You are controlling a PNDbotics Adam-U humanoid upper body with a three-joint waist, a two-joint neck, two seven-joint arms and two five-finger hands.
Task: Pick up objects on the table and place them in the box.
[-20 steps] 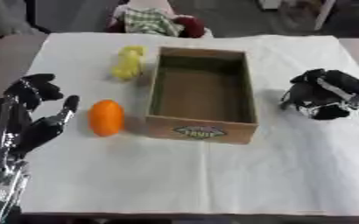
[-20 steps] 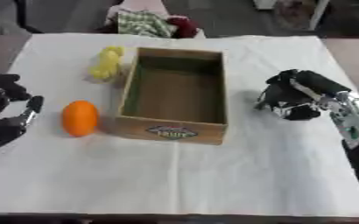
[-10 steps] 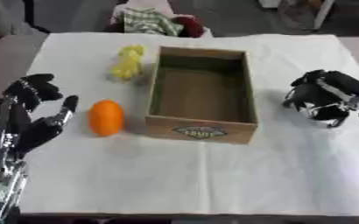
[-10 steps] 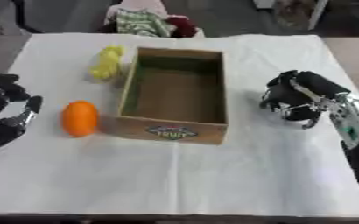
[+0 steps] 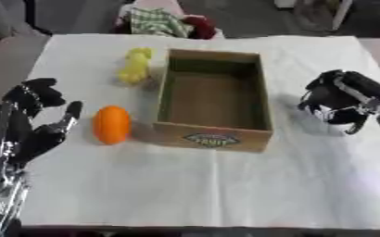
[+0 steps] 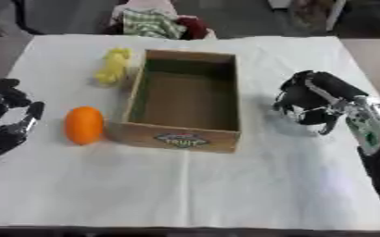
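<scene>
An open cardboard box (image 5: 213, 136) stands in the middle of the white-covered table, with nothing showing inside it. An orange fruit (image 5: 111, 124) lies just left of the box's front corner. A yellow object (image 5: 136, 65) lies beside the box's far left wall. My left hand (image 5: 33, 122) hovers left of the orange, open with fingers spread, a short gap away from it. To the right of the box, my right hand (image 6: 313, 102) has its fingers curled downward and holds nothing.
Checked cloth and a dark red thing (image 5: 173, 22) sit beyond the table's far edge. The white tablecloth (image 5: 201, 185) stretches bare in front of the box. A grey surface lies past the table's left edge.
My right hand has stayed nearly in place, its fingers closing. The left hand and the objects have not moved.
</scene>
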